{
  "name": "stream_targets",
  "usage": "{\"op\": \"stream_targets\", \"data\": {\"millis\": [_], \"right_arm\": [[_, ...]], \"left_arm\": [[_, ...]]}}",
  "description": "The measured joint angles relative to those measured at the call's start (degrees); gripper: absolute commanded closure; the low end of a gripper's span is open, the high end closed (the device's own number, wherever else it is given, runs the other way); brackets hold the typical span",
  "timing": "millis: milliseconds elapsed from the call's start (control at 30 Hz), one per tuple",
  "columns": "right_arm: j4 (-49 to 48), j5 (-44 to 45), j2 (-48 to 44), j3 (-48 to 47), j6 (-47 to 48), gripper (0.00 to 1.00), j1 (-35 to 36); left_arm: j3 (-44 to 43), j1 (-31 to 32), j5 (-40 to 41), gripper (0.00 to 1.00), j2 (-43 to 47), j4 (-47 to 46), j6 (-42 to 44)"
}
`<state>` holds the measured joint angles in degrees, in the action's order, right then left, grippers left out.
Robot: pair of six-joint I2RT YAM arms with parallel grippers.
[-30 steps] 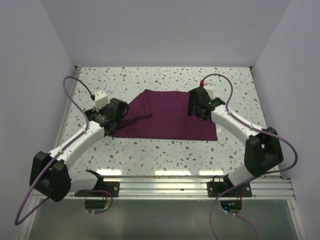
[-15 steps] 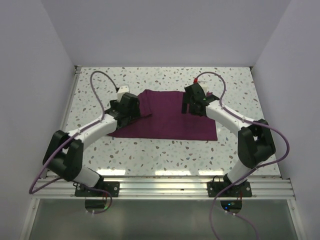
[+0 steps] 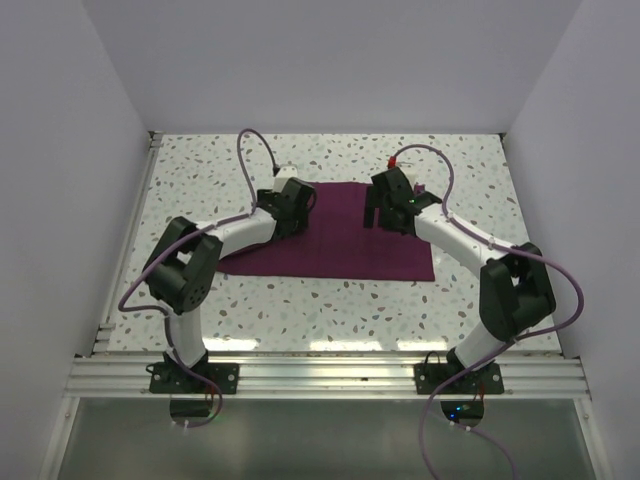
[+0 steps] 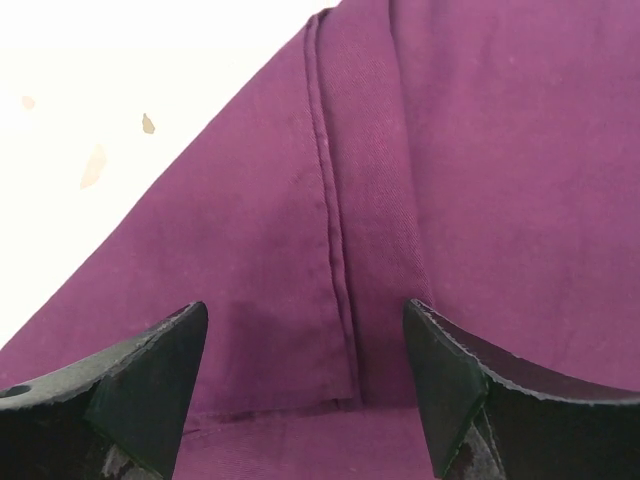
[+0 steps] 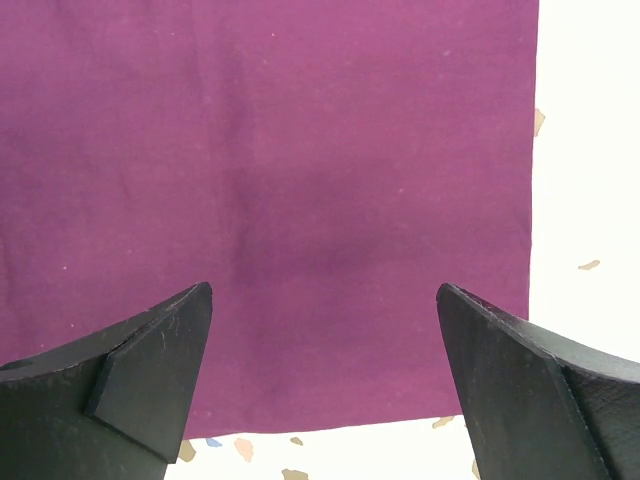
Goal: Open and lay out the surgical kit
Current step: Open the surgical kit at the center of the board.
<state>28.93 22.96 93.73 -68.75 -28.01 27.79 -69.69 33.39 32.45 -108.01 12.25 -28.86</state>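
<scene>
The surgical kit (image 3: 345, 245) lies folded as a dark purple cloth wrap in the middle of the speckled table (image 3: 300, 300); whatever is inside is hidden. My left gripper (image 3: 298, 212) hovers open over the wrap's back-left part. In the left wrist view its gripper (image 4: 305, 330) straddles a stitched fold seam (image 4: 330, 230) on the cloth (image 4: 470, 170), with nothing between the fingers. My right gripper (image 3: 380, 214) stands open over the back-right part. In the right wrist view that gripper (image 5: 325, 300) is above flat cloth (image 5: 300, 140) near its corner, holding nothing.
White walls close in the table on the left, back and right. A metal rail (image 3: 330, 368) carrying both arm bases runs along the near edge. Purple cables (image 3: 255, 150) loop above each arm. Bare tabletop (image 5: 585, 150) shows beside the cloth's edge.
My left arm has swung right and back, from the wrap's left edge to its back-left part, its jaws narrowing slightly. The right gripper shifted a little left.
</scene>
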Motion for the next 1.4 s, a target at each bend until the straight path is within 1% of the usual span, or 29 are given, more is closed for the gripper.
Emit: {"op": "stream_targets", "data": {"millis": [100,133,233,467,500,667,800,900,933,967,1000,1100,1133,1167,1367,1400], "right_arm": [[-0.39,-0.04,-0.22,0.37,0.00,0.02,-0.02],[-0.50,-0.11,-0.26,0.52,0.00,0.02,-0.02],[-0.68,-0.26,-0.26,0.76,0.00,0.02,-0.02],[-0.92,-1.07,-0.26,0.76,0.00,0.02,-0.02],[-0.94,-1.16,-0.26,0.76,0.00,0.02,0.00],[-1.11,-1.46,-0.26,0.79,0.00,0.03,-0.02],[-1.14,-1.51,-0.26,0.85,0.02,0.03,-0.02],[-1.14,-1.53,-0.26,0.87,0.02,0.04,0.00],[-1.16,-1.53,-0.26,0.87,0.02,0.05,-0.02],[-1.14,-1.53,-0.26,0.90,0.04,0.05,0.00],[-1.16,-1.53,-0.26,0.92,0.04,0.06,-0.02],[-1.16,-1.55,-0.26,0.98,0.13,0.07,-0.02],[-1.16,-1.57,-0.26,1.01,0.17,0.07,0.00],[-1.16,-1.60,-0.26,1.01,0.17,0.07,0.00],[-1.16,-1.73,-0.26,1.01,0.24,0.10,-0.02],[-1.18,-1.75,-0.26,1.03,0.24,0.11,-0.02]], "left_arm": [[-0.48,0.00,1.22,0.21,-0.04,0.22,-0.02],[-0.55,0.00,1.49,0.24,-0.04,0.20,-0.04],[-0.55,0.02,2.14,0.28,0.02,0.22,-0.04],[-0.55,0.00,2.60,0.29,0.02,0.28,-0.04],[-0.55,0.00,2.62,0.32,0.00,0.33,-0.04],[-0.61,0.00,3.02,0.37,-0.68,0.81,-0.04],[-1.70,0.00,3.96,0.44,-2.62,2.51,-0.04],[-2.56,-0.07,4.09,0.53,-3.87,3.32,-0.04],[-2.75,-0.15,4.07,0.61,-4.09,3.50,-0.04],[-3.02,-0.31,4.07,0.66,-4.22,3.74,0.02],[-3.34,-0.55,4.09,0.75,-4.33,3.98,0.00],[-4.87,-1.64,4.39,0.87,-4.39,5.38,0.46],[-5.57,-2.21,4.57,0.96,-4.39,5.90,0.81],[-6.27,-2.78,4.79,1.00,-4.39,6.29,0.98],[-13.68,-8.83,5.44,1.00,-4.98,8.87,4.66],[-15.65,-10.19,5.60,0.95,-5.46,9.33,5.79]]}}
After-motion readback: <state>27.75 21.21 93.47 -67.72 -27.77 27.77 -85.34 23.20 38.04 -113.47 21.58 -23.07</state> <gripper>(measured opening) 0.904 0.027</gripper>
